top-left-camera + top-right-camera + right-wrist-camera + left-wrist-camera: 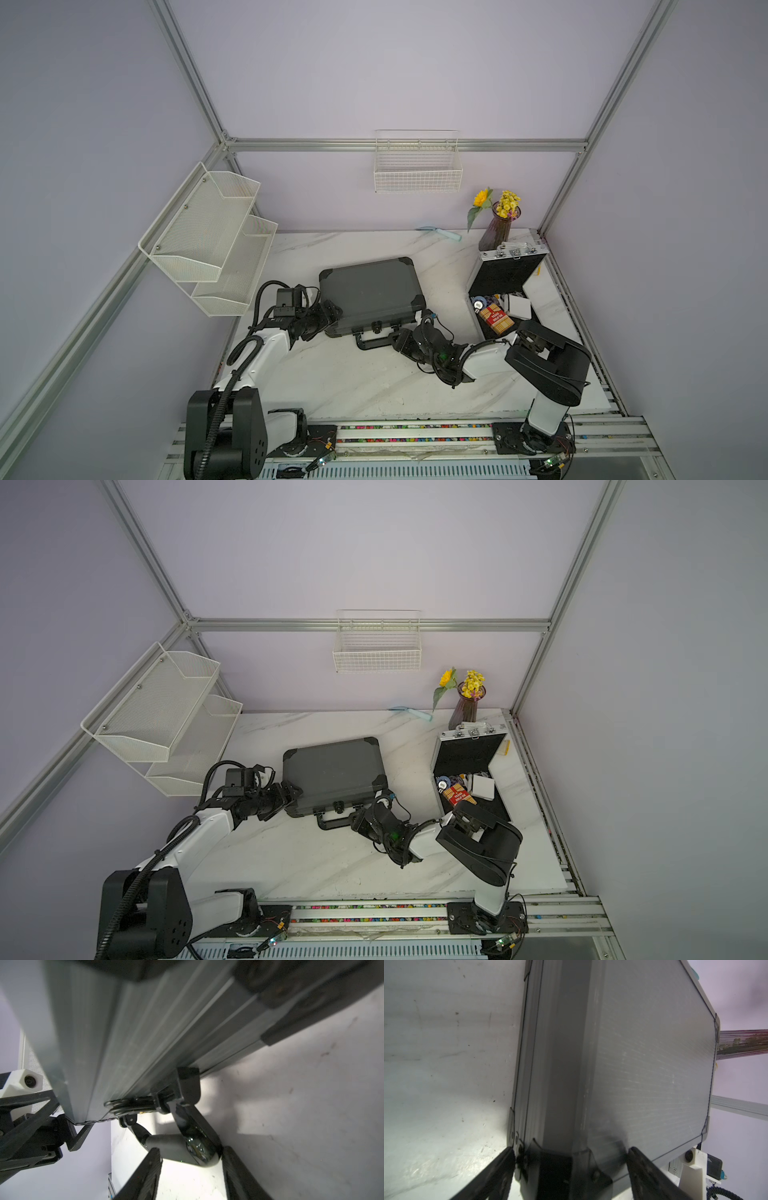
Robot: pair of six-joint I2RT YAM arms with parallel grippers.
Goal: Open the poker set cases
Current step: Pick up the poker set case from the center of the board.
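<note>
dark grey case (370, 286) lies flat on the marble table (353, 386), lid down, shown in both top views (332, 771). its handle (371, 344) side faces the arm bases.

left gripper (332, 312): jaws spread wide, straddling the near corner of the dark grey case. the black corner cap (556, 1167) sits between them. in the left wrist view, one finger (500, 1167) lies along the case's bottom edge, just over the table. the other finger (643, 1167) lies on the lid face. both tips look in contact, so the corner is pinched across its thickness.

right gripper (400, 338): at the end of the handle nearer the right arm, jaws partly spread with the handle (166, 1142) between them. in the right wrist view, one finger (234, 1167) touches the handle's bent end. the other finger (145, 1172) reaches the grip bar. cannot tell whether the handle is clamped or only enclosed. the ribbed case front (104, 1032) lies just beyond the fingertips.

silver case (513, 249): well apart from both sets of jaws, beyond the right gripper, toward the back right corner. lid stands up, black lining showing. a red card box (496, 319) lies in its base.
</note>
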